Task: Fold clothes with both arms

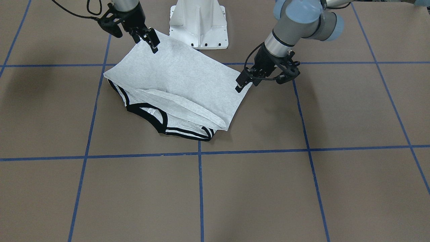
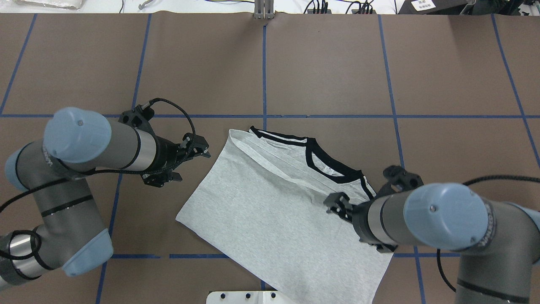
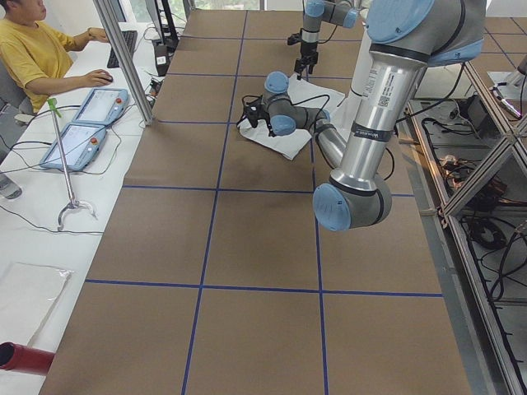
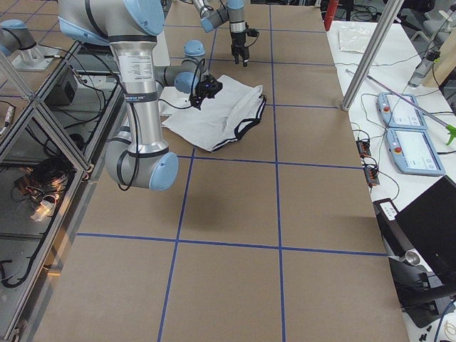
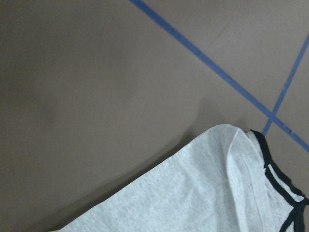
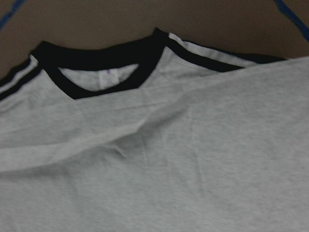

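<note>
Bare table (image 1: 215, 195) up front, loads of room; T-shirt (image 1: 181, 77) folded by the pedestal (image 1: 198, 23), left gripper (image 2: 202, 148) beside its edge, right gripper (image 1: 146, 43) over it, both parted, empty; person (image 3: 33, 49) only in our left-side view

T-shirt (image 2: 274, 207) lies on the bench (image 2: 337, 63), over on the robot's side. Left pincer (image 2: 202, 148) sits just beside its left edge, and the right pincer (image 2: 334, 205) is over its right part.

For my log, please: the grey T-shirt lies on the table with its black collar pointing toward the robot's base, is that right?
Not quite: the collar of the T-shirt points away from the base, toward the operators' side, as the front-facing view shows. It does lie on the table.
</note>
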